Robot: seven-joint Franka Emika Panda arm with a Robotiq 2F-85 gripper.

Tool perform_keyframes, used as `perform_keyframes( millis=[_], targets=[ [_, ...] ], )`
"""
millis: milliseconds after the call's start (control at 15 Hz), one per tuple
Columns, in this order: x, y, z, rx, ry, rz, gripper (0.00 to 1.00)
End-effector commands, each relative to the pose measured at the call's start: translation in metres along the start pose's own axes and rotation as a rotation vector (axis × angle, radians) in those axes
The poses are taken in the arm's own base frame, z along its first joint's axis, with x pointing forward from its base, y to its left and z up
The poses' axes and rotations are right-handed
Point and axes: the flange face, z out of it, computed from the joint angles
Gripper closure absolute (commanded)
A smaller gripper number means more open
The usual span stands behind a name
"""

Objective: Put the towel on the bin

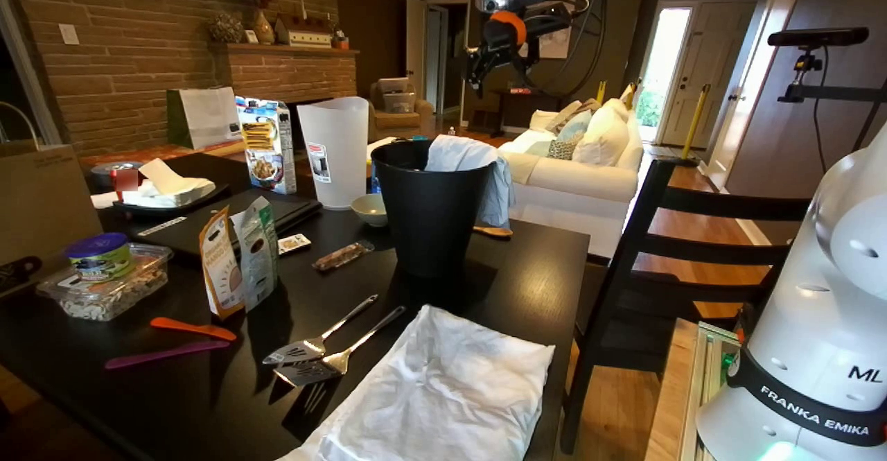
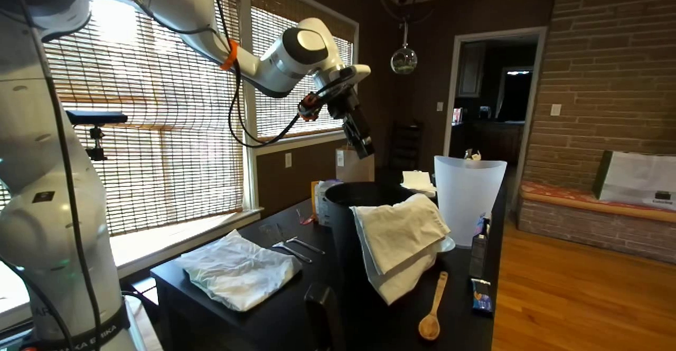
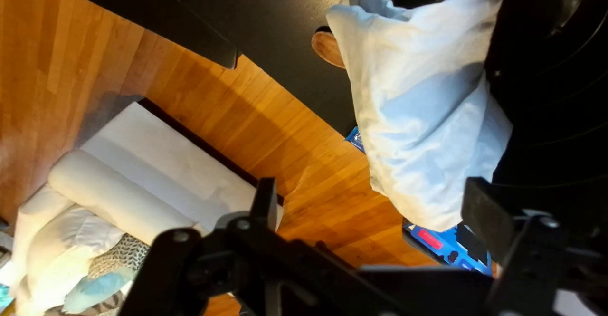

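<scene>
The towel (image 3: 427,116) mixes cream and pale blue; the bin (image 1: 429,218) is plain black, as are the end effector (image 3: 374,204) and the worktop (image 1: 530,260). The crinkled cloth (image 1: 443,385) is white, the jug (image 1: 338,135) translucent white. Colour also comes from an orange utensil (image 1: 194,328), a purple utensil (image 1: 168,354), a tan wooden spoon (image 2: 434,306), a cream sofa (image 1: 568,194), a pale blue cushion (image 3: 97,290) and a dark-and-cream patterned cushion (image 3: 122,254).

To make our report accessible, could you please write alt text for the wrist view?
A pale towel hangs over the rim of a black bin at the right. The open, empty claw shows along the bottom. To the left are a dark table with part of a wooden spoon, wood flooring and a cream sofa.
</scene>
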Motion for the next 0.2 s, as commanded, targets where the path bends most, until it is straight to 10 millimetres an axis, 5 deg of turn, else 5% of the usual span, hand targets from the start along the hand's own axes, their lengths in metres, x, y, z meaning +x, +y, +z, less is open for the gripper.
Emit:
perform_keyframes(
  millis=[0, 133],
  targets=[
    [0.0004, 0.0002, -0.0004, 0.0, -0.001, 0.0, 0.0],
    [0.0004, 0.0002, -0.0004, 0.0, -0.001, 0.0, 0.0]
  ],
)
